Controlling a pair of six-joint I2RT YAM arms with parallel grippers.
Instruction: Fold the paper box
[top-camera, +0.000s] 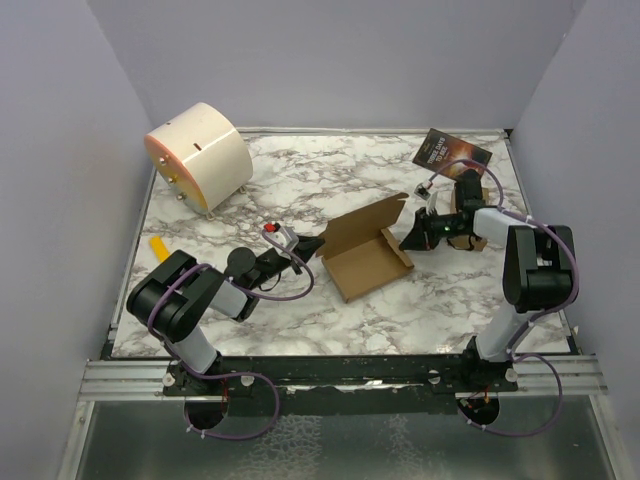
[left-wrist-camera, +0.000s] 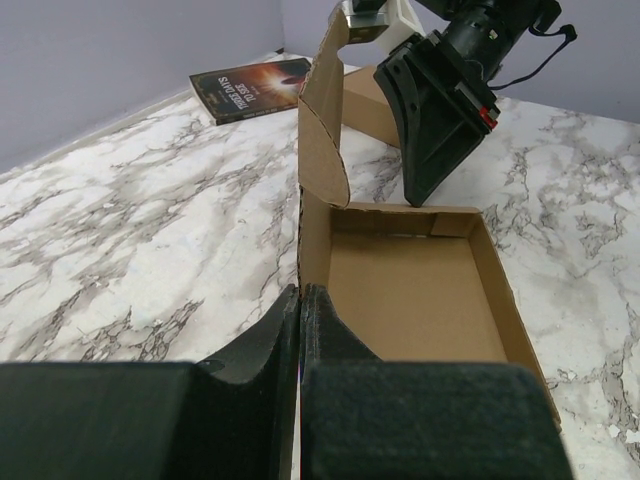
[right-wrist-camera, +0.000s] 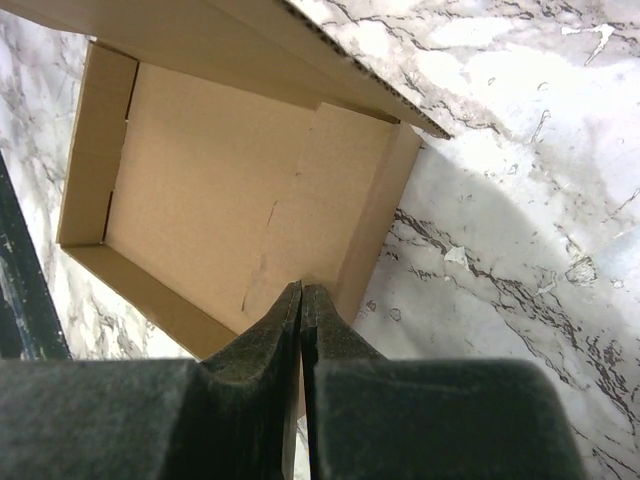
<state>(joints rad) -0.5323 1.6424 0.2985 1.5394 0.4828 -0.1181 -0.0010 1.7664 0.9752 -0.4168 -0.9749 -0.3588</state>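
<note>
Paper box (top-camera: 368, 262) at middle of surface (top-camera: 300, 180), tray formed, lid standing up. Left hand (left-wrist-camera: 301, 292) and right hand (right-wrist-camera: 301, 288) closed tight, left holding the raised lid's edge, at opposite walls. May slide or crush a wall if pushed unevenly.

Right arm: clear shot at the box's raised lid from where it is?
Likely yes. The right gripper sits shut at the paper box's side wall; the raised lid stands just beside it, nothing between. The left gripper is at the opposite corner, clear of that path.
</note>
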